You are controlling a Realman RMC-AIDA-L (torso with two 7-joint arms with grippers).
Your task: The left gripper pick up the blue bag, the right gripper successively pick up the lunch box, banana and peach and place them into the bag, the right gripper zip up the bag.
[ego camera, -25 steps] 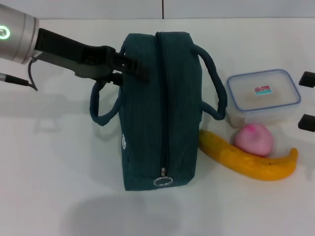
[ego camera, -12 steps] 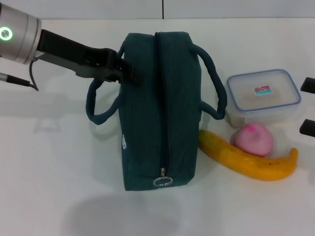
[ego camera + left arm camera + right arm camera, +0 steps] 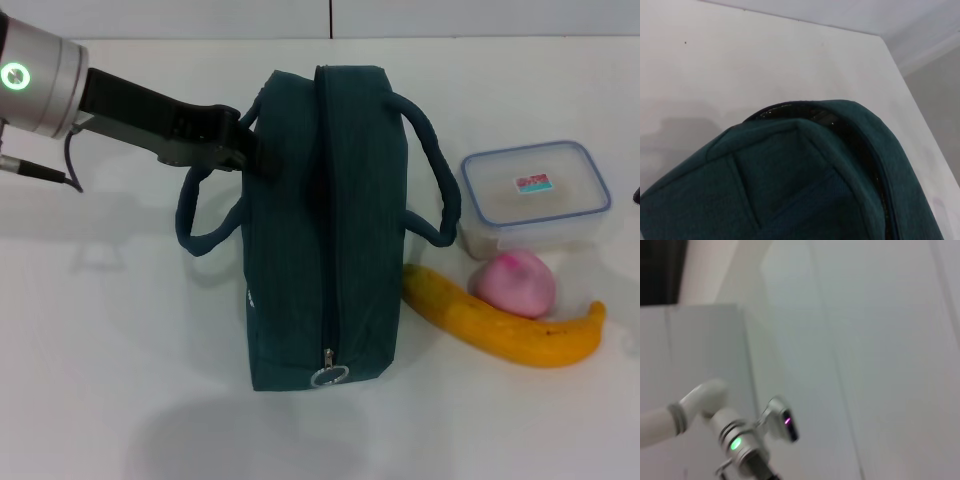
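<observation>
While the bag stands on the table: the left gripper [image 3: 252, 152] presses against its left wall near the far end.
Left gripper: fingertips meet the fabric by the left handle [image 3: 200, 215]; they are clamped on it.
Blue bag [image 3: 325, 220]: upright mid-table, long axis running from near to far, zipper [image 3: 327, 200] along the top, open, ring pull [image 3: 329, 376] at the near end.
Left wrist view: bag [image 3: 805, 180] top corner close up.
Right gripper: out of sight.
Lunch box [image 3: 535, 192]: right of the bag, lid on.
Peach [image 3: 514, 284]: just in front of the box, touching the banana [image 3: 500, 325].
Banana: curved, one end beside the bag's right wall.
</observation>
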